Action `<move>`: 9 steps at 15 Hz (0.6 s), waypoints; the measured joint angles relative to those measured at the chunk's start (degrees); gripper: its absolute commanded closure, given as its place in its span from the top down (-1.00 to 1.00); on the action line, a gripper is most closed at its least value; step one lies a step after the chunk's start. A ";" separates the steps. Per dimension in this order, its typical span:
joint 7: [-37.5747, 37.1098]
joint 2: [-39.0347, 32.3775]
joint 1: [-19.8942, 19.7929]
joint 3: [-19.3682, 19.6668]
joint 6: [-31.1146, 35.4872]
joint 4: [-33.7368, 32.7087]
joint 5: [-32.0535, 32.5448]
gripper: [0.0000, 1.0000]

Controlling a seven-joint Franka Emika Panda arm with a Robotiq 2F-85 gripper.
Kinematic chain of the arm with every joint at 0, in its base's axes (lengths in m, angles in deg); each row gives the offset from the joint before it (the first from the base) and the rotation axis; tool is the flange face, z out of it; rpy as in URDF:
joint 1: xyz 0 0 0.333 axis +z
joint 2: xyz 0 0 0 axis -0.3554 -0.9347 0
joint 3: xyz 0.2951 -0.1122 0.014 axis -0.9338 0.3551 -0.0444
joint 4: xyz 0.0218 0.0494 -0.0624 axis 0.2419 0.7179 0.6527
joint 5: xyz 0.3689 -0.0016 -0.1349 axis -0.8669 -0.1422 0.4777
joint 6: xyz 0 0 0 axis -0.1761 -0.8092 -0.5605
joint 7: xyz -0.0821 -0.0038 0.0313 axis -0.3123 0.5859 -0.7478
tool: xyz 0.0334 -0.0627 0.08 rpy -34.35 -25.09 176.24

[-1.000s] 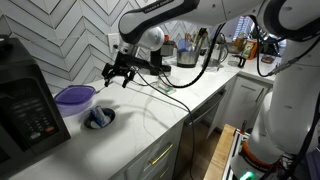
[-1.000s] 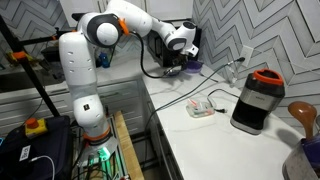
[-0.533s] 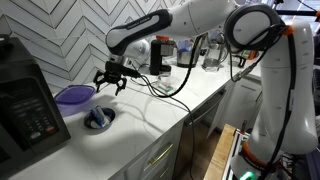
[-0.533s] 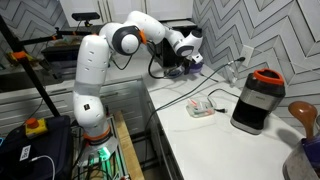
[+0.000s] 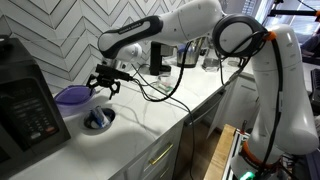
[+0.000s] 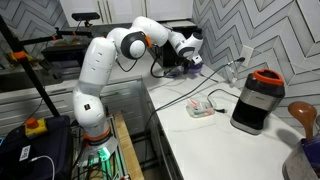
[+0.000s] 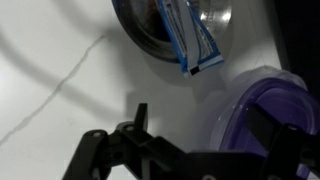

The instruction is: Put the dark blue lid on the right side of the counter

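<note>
Gripper [image 5: 103,87] hangs by the dark blue lid [image 5: 70,97] rim on the counter [image 5: 165,108], jaws spread wide, empty. Wrist view makes out a blue-white packet [image 7: 190,45] in the grey dish [image 7: 140,35].

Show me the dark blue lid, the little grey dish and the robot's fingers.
dark blue lid [image 5: 70,97]: exterior view, middle of its flat top.
grey dish [image 7: 140,32]: wrist view, its bare grey wall.
fingers [image 7: 139,118]: wrist view, near one finger's tip.
</note>
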 measured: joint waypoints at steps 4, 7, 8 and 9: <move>-0.82 -2.52 0.28 0.13 2.96 -1.90 0.11 0.94; -2.38 -4.94 0.47 0.26 3.05 -4.41 0.31 0.90; -3.29 -5.64 0.52 0.31 3.03 -5.17 0.45 0.90; -4.25 -6.22 0.60 0.37 3.02 -5.85 0.49 0.90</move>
